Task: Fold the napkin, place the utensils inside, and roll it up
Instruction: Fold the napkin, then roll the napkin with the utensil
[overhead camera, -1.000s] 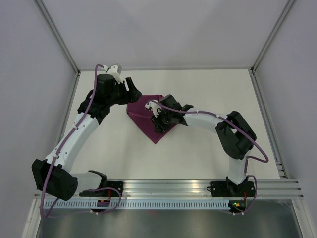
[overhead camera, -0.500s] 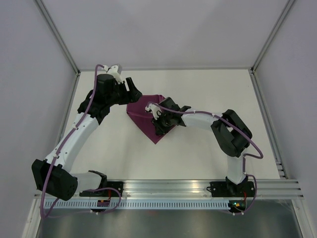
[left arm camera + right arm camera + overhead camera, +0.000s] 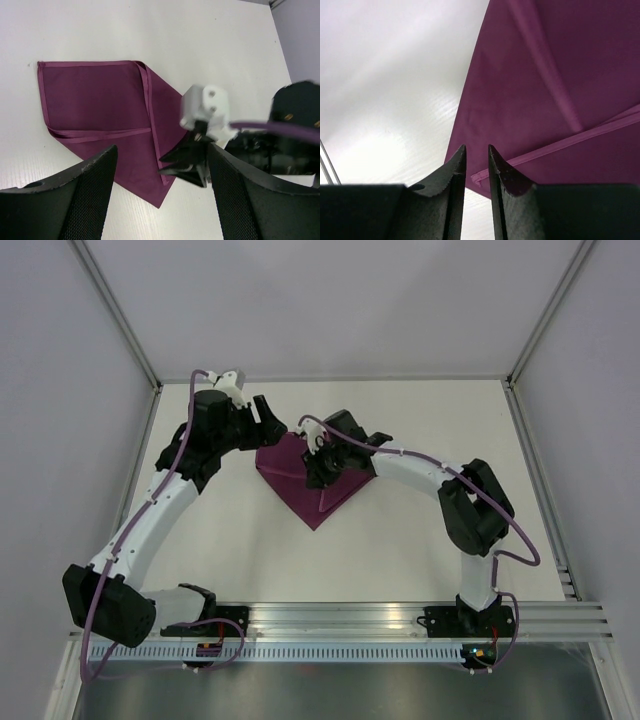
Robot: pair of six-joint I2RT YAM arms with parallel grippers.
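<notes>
The napkin (image 3: 298, 492) lies folded on the white table, a dark magenta shape with hemmed flaps crossing it (image 3: 100, 100) and a point toward the near side. My right gripper (image 3: 316, 468) hovers low over it. Its fingers stand a narrow gap apart (image 3: 476, 147) with nothing between them, above a hemmed corner (image 3: 480, 176) at the napkin's edge (image 3: 545, 75). My left gripper (image 3: 275, 423) is open wide (image 3: 160, 152) above the napkin's far left part, looking down on the right gripper (image 3: 172, 165). No utensils show in any view.
The white table (image 3: 430, 430) is boxed in by pale walls with metal posts at the back corners. An aluminium rail (image 3: 340, 615) carrying both arm bases runs along the near edge. Purple cables trail along both arms.
My right gripper has moved from the napkin's middle toward its far edge. The napkin now spreads further right, with a flap laid across. The left arm has barely shifted.
</notes>
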